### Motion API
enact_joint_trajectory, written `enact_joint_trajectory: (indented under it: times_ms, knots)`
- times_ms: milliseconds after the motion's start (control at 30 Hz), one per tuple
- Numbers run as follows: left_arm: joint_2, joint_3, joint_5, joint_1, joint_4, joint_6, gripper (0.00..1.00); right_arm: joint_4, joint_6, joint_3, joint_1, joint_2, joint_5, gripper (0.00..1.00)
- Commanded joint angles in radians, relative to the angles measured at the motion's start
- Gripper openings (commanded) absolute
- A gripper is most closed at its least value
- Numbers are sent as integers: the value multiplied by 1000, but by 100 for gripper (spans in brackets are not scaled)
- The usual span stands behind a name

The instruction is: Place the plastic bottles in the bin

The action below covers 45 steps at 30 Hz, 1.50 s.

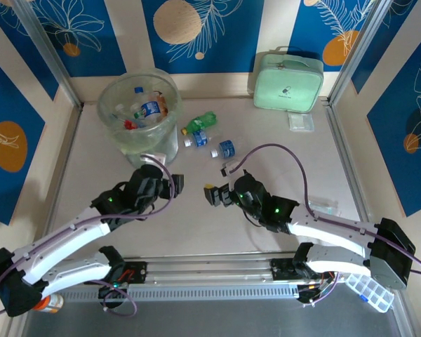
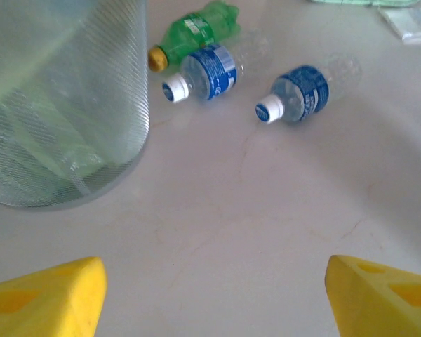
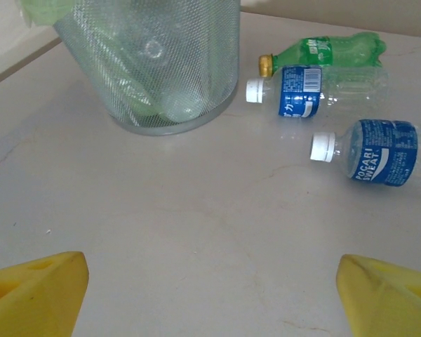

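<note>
Right gripper [image 1: 212,194]: jaws wide apart, nothing held. In the wrist view [image 3: 210,295] you see bare table [image 3: 196,232] between the yellow fingertips

Left gripper [image 1: 177,184]: also spread wide and empty, sitting just near of the bin [image 1: 161,140]; same in its wrist view [image 2: 214,302]

Three bottles loose on the table, right of the bin and far of both grippers:
- green bottle [image 1: 200,121], farthest, close beside the bin
- middle bottle [image 1: 198,137], clear with blue label, touching or almost touching the green one
- Pocari bottle [image 1: 226,149], set apart to the right and nearest you

Key relation: the Pocari bottle [image 3: 372,151] lies far and slightly right of the right gripper, white cap to the left, long axis running left-right. That axis lines up roughly with the gap between your fingers, so you likely need to turn the wrist to close across the body. Right arm is the nearer one for it; left arm is better placed for the pair by the bin [image 2: 63,105]

Bin: upright, pale green liner, already holding several bottles, one blue-labelled bottle inside [image 1: 149,109] on top. Plenty of room as far as you can judge

Mint case [image 1: 288,83] at far right, not part of the job
</note>
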Motion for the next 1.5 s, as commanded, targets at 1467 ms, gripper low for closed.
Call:
enact_joint_trajectory:
  times_ms: [1467]
  knots:
    - [-572,-408,-306,-38,155,-269,82,-646,1175,999,-616,1075,-283,85]
